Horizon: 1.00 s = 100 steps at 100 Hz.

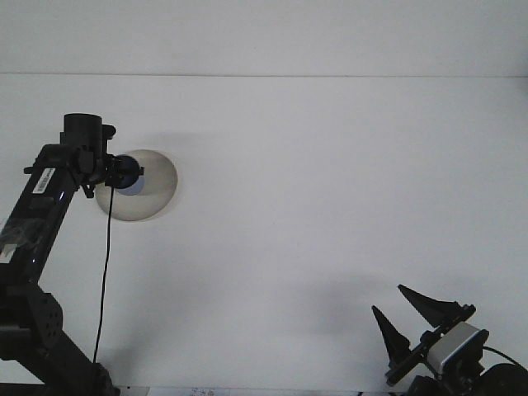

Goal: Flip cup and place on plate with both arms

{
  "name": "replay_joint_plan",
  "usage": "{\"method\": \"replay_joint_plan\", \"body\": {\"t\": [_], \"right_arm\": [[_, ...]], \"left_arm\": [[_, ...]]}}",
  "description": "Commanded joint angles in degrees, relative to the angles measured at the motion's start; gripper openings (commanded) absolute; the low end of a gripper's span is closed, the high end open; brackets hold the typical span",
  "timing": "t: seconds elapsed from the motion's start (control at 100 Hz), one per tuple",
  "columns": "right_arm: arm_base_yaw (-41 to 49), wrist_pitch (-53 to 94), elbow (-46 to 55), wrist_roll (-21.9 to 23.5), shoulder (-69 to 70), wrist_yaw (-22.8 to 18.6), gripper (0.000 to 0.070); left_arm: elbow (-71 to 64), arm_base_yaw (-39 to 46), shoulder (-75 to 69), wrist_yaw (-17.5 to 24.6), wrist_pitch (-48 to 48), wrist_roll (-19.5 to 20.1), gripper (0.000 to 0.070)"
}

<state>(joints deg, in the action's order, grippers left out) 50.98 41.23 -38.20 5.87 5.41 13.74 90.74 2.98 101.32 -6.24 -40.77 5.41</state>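
A pale round plate (157, 188) lies on the white table at the left. My left gripper (122, 172) hangs over the plate's left part, shut on a small blue cup (130, 176). The cup's dark body is mostly hidden by the fingers, and I cannot tell whether it touches the plate. My right gripper (403, 313) rests at the bottom right near the table's front edge. It is open with nothing between its dark pointed fingers.
The left arm (37, 214) slants from the bottom left corner up to the plate, with a black cable (105, 272) hanging from it. The table's far edge (264, 76) meets a white wall.
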Motion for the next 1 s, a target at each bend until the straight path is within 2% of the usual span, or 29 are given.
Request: {"method": "replay_joint_plan", "body": {"t": [0.0, 0.18, 0.32, 0.41, 0.46, 0.58, 0.63, 0.99], "right_arm": [[0.5, -0.5, -0.3, 0.8, 0.3, 0.2, 0.0414], [0.5, -0.5, -0.3, 0.8, 0.3, 0.2, 0.0414], [0.5, -0.5, -0.3, 0.8, 0.3, 0.2, 0.0414], [0.5, -0.5, -0.3, 0.8, 0.3, 0.2, 0.0414], [0.5, -0.5, -0.3, 0.8, 0.3, 0.2, 0.0414], [0.5, -0.5, -0.3, 0.8, 0.3, 0.2, 0.0414], [0.5, -0.5, -0.3, 0.8, 0.3, 0.2, 0.0414], [0.5, -0.5, -0.3, 0.8, 0.3, 0.2, 0.0416]], "left_arm": [[1.7, 0.1, 1.8, 0.0, 1.1, -0.2, 0.0008], [1.7, -0.1, 3.8, 0.2, 2.0, -0.3, 0.0009], [1.7, -0.2, 5.0, 3.5, 1.3, -0.3, 0.001], [1.7, -0.2, 5.6, 3.5, 1.0, -0.6, 0.0029], [1.7, -0.2, 5.6, 3.5, 1.2, -1.5, 0.0107], [2.8, -0.2, 5.4, 3.5, 1.1, -4.0, 0.0453], [3.8, -0.2, 5.4, 3.5, 0.3, -4.7, 0.0533], [19.1, -0.2, 0.8, 3.5, -10.4, -6.6, 0.0546]]}}
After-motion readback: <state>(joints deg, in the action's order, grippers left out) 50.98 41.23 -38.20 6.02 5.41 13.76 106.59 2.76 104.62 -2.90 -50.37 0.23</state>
